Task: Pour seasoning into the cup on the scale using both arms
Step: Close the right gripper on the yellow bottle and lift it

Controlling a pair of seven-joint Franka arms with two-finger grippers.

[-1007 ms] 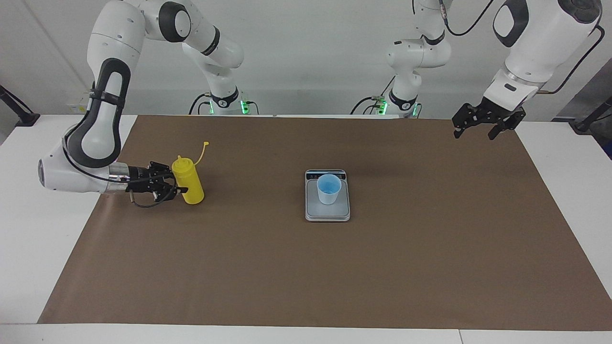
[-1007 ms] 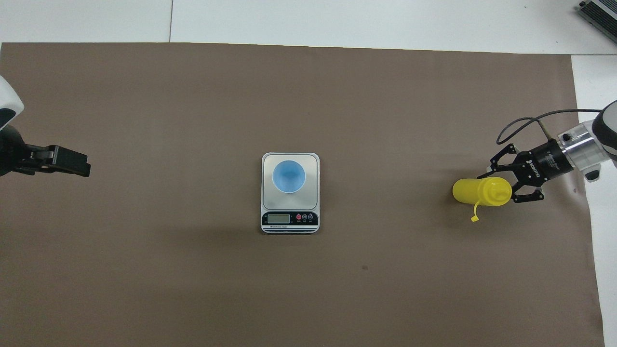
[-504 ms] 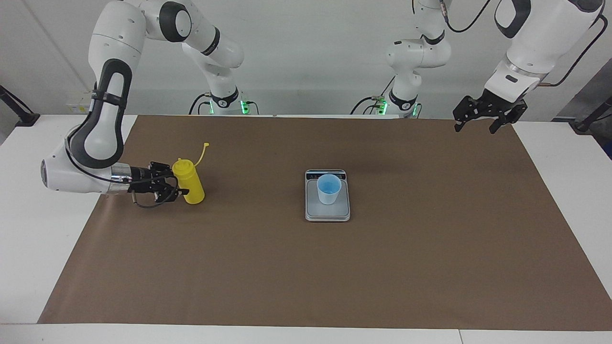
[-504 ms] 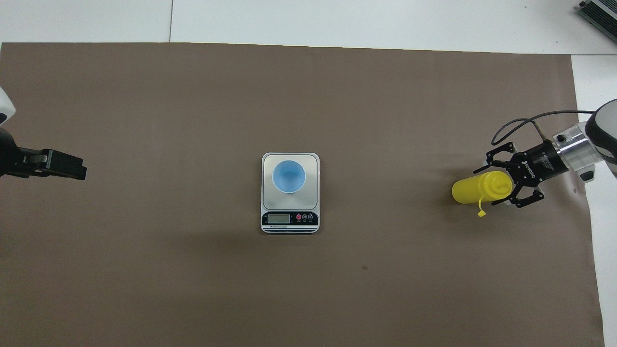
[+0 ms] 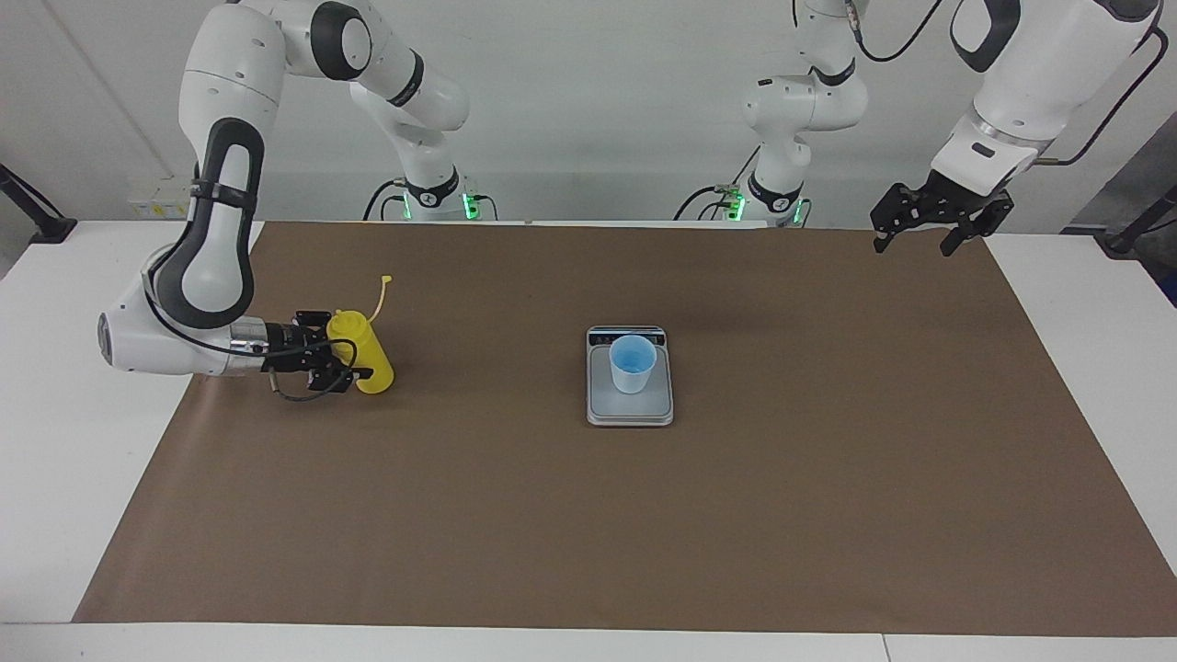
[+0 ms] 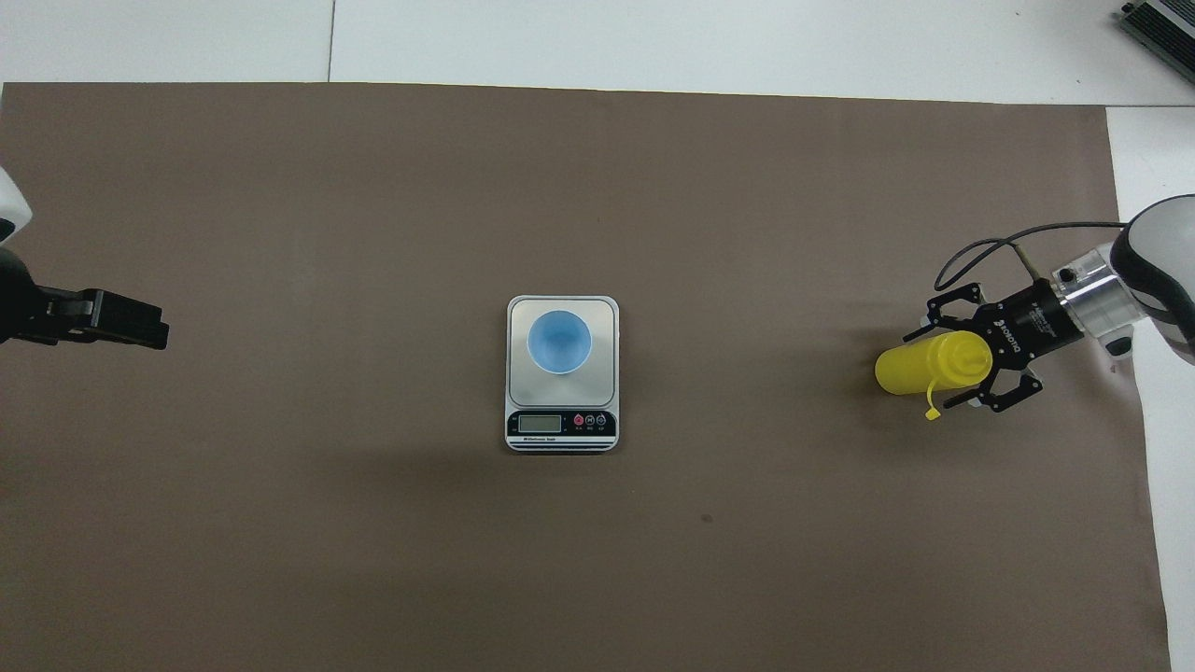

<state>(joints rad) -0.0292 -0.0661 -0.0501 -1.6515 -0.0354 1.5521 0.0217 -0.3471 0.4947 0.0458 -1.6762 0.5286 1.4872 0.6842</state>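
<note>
The yellow seasoning bottle [image 5: 375, 360] [image 6: 906, 371] stands on the brown mat toward the right arm's end of the table, its tethered cap [image 5: 386, 279] sticking up. My right gripper [image 5: 359, 360] [image 6: 931, 369] reaches in low, slanting down, open, with one finger on each side of the bottle's body. At the mat's middle the light-blue cup [image 5: 633, 363] [image 6: 559, 342] stands on the silver scale [image 5: 630, 409] [image 6: 561, 429]. My left gripper [image 5: 912, 246] [image 6: 161, 333] hangs open, high over the mat's edge at the left arm's end.
A brown mat [image 5: 588, 515] covers most of the white table [image 5: 55, 441]. The two arm bases [image 5: 432, 198] stand at the robots' edge. Nothing else lies on the mat.
My right gripper has slid slightly forward and opened fully around the bottle, and the cap tether has swung a little. The left gripper rose slightly, then held still.
</note>
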